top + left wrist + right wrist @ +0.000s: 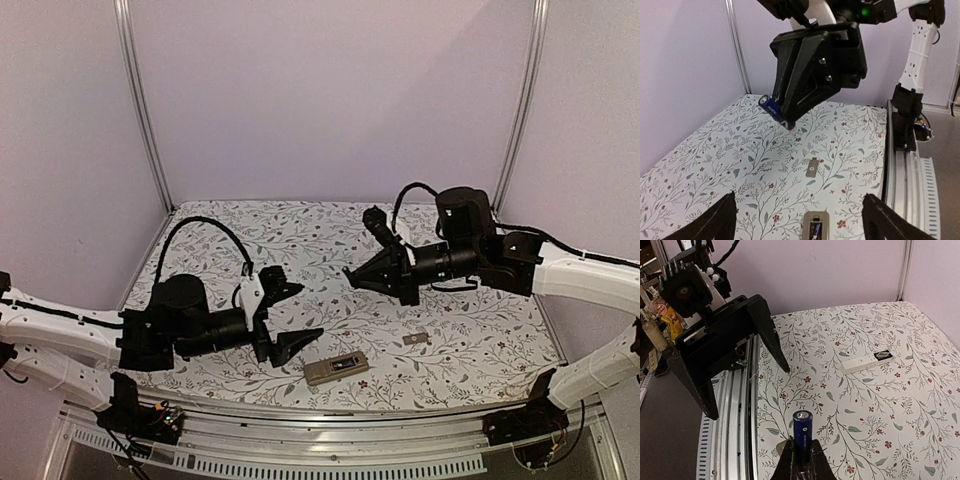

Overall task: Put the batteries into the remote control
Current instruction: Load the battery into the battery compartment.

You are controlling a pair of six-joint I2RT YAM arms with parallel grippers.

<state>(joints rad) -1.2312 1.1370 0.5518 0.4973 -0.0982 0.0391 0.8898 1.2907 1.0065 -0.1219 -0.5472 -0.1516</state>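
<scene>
a blue battery (pixel 802 432) is pinched by its lower end between the closed fingers of the right gripper (pixel 352 276), so that most of its length and its capped tip are left free for insertion. it is carried in the air above the floral table (pixel 480 350), well apart from the remote control (pixel 335 368). the remote is laid near the front edge with its back up and its battery bay exposed. something dark with a blue glint is seen in the bay from the left wrist view, perhaps a cell already seated, though this cannot be confirmed. the detached bay cover (pixel 416 339) is left aside on the table, to the right of the remote. the left gripper (pixel 310 310) is held spread wide and empty, poised over the remote, likely so that it can be steadied. a white bar (pixel 865 361), possibly a second remote, is seen further back.
</scene>
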